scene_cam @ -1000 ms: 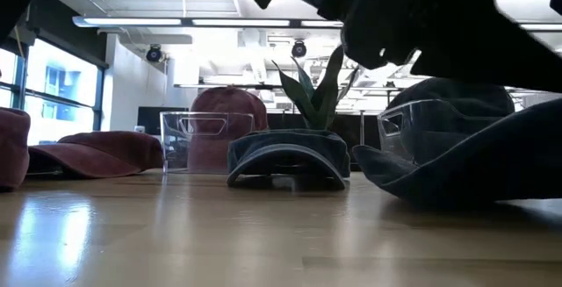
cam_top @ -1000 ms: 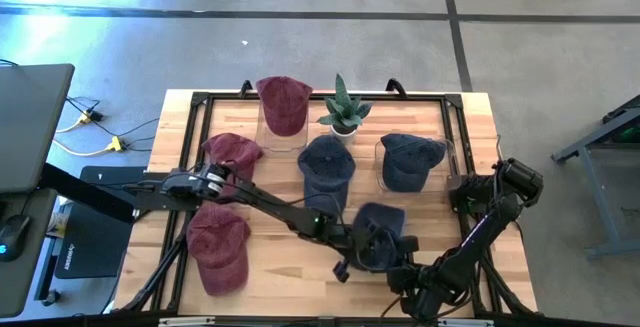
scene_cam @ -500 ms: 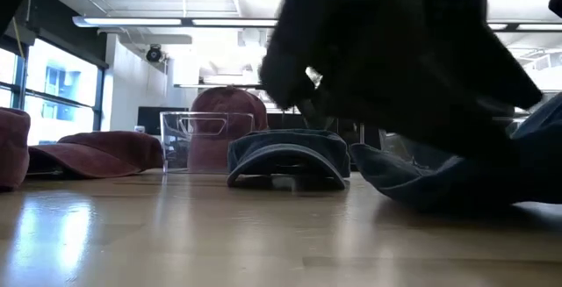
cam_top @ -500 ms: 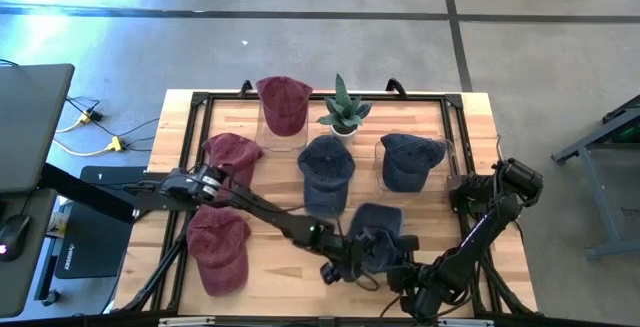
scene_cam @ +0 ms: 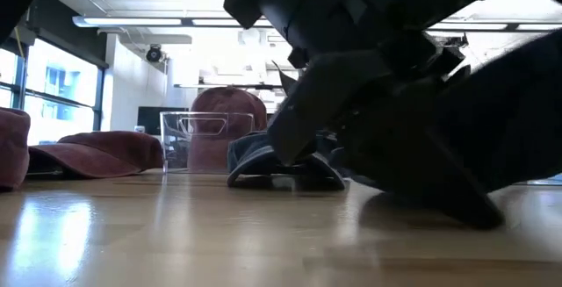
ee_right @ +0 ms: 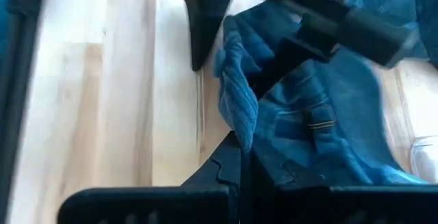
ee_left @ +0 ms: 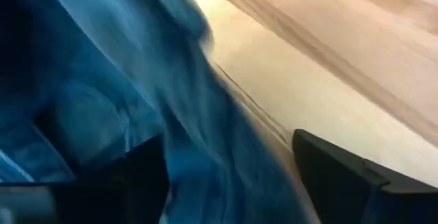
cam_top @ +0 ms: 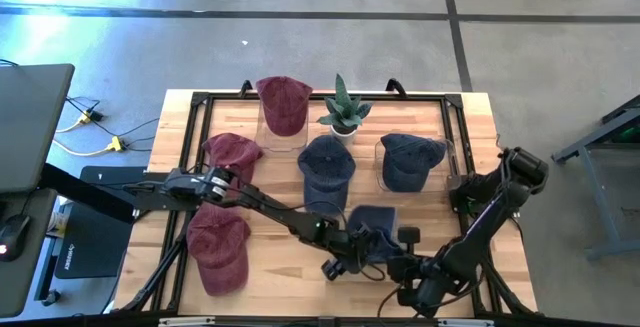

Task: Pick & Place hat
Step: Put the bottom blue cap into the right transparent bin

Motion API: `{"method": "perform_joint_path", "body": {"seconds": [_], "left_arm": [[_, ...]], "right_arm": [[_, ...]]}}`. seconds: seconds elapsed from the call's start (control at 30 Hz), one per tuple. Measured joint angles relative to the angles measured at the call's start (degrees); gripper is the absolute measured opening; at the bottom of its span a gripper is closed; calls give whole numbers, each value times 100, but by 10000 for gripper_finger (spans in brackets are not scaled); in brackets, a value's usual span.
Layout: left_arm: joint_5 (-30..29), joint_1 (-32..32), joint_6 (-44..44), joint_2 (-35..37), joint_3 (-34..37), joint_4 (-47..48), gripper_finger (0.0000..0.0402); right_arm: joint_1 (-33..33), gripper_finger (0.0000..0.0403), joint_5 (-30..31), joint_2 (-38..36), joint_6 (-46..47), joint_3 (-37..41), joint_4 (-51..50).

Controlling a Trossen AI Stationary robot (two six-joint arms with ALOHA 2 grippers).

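Navy hat (cam_top: 375,225) at six o'clock on the table (cam_top: 275,267), soft light denim, likely to sag and fold. Right gripper (ee_right: 236,148) pinched shut on its back edge; left gripper (cam_top: 350,254) spread wide beside it. Best taken at brim or seam

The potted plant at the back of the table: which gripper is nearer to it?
Left. The left gripper is at the front blue hat, in front of the potted plant. The right gripper is at the same hat's front edge, slightly farther.
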State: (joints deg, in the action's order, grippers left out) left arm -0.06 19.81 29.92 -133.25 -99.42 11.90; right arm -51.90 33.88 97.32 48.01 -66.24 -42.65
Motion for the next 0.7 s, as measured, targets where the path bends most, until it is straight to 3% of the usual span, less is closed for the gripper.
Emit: {"method": "perform_joint_path", "body": {"seconds": [0.2, 0.37, 0.7], "left_arm": [[142, 119, 658, 288, -37, 932, 175], [234, 121, 520, 526, -410, 1741, 106], [423, 74, 434, 572, -745, 2336, 27]], "right_arm": [[11, 3, -202, -140, -2, 0, 9], [26, 9, -441, -112, -3, -2, 75], [18, 7, -477, -112, -76, -2, 193]]}}
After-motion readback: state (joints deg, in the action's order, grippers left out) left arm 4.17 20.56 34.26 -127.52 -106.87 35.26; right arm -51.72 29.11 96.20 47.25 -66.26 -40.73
